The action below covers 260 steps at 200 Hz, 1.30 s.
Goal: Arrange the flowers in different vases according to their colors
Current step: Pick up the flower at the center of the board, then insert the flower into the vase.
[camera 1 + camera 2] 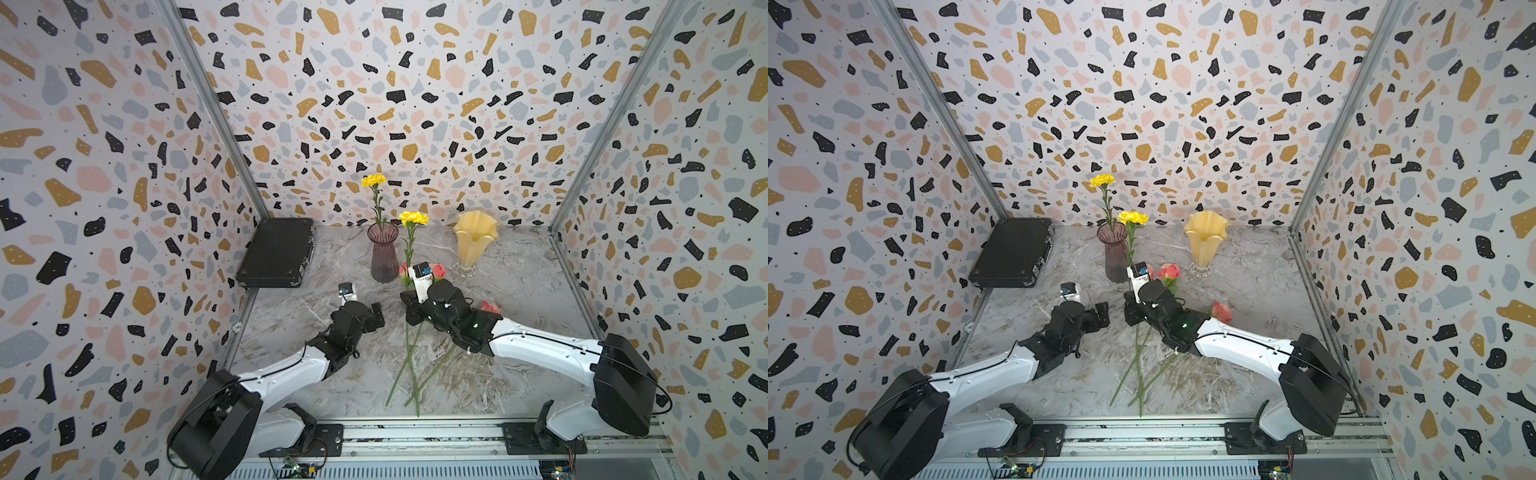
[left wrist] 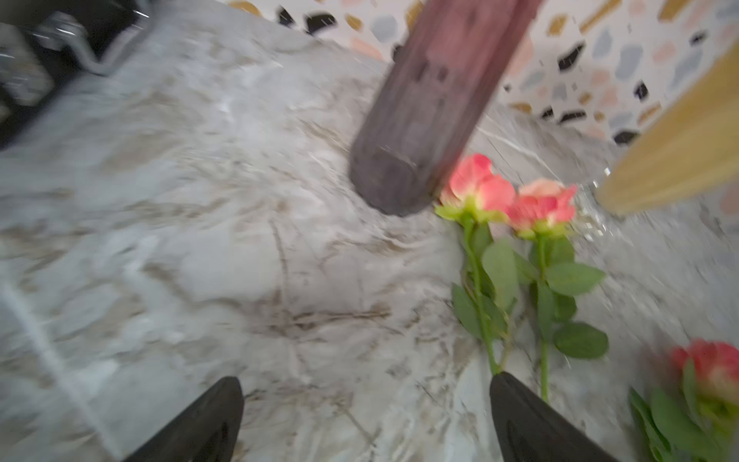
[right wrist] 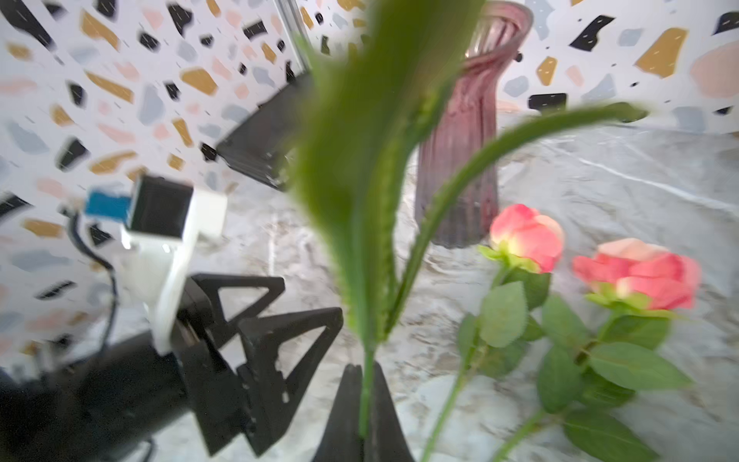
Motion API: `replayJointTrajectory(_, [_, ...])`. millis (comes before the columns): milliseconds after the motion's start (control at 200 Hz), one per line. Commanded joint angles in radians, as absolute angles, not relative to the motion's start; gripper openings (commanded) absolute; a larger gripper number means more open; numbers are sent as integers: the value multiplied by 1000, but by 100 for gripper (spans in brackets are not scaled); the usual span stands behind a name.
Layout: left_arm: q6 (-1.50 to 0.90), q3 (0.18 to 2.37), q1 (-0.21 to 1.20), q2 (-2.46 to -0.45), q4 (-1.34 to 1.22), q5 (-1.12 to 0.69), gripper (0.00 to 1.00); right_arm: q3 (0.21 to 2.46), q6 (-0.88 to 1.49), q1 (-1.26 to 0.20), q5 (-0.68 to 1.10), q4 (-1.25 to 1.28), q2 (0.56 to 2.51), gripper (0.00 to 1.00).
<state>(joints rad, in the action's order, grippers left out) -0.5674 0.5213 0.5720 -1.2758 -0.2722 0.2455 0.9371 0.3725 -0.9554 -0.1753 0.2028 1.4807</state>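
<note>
Right pincer (image 3: 366,376) is pressed onto the thin stem of a yellow flower (image 1: 412,217), bloom raised, evidently to join its twin (image 1: 373,180) in the purple vase (image 1: 382,253) just beyond it; pink roses (image 3: 524,236) lie beside it, left pincer (image 2: 366,382) spread, empty.

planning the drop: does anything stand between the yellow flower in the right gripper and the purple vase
Nothing visible does. The right gripper holds the yellow flower upright beside the purple vase; one yellow bloom already stands in its mouth, and the roses lie on the table.
</note>
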Motion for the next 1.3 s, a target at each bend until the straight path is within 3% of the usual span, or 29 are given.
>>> replayJointTrajectory(0, [-487,626,574,-1340,-370,-125,99,831,192,-953,-238,243,1445,0])
replayJointTrajectory(105, [-523,585,583,-1381,-589,-242,99,729,195,-953,-242,389,1383,0])
replayJointTrajectory(295, [-541,377,568,-1308,-779,-62,99,613,217,-953,-283,553,1339,0])
replayJointTrajectory(491, [-468,450,568,-1150,-460,-12,99,628,258,-953,-269,516,1333,0])
replayJointTrajectory(836, [-470,405,568,-1156,-540,-17,99,591,186,-953,-281,557,1285,0])
replayJointTrajectory(1156, [-618,393,568,-1088,-381,252,99,605,174,-953,-284,526,1281,0])
replayJointTrajectory(1297, [-649,372,567,-1059,-405,284,99,626,153,-953,-266,515,1328,0])
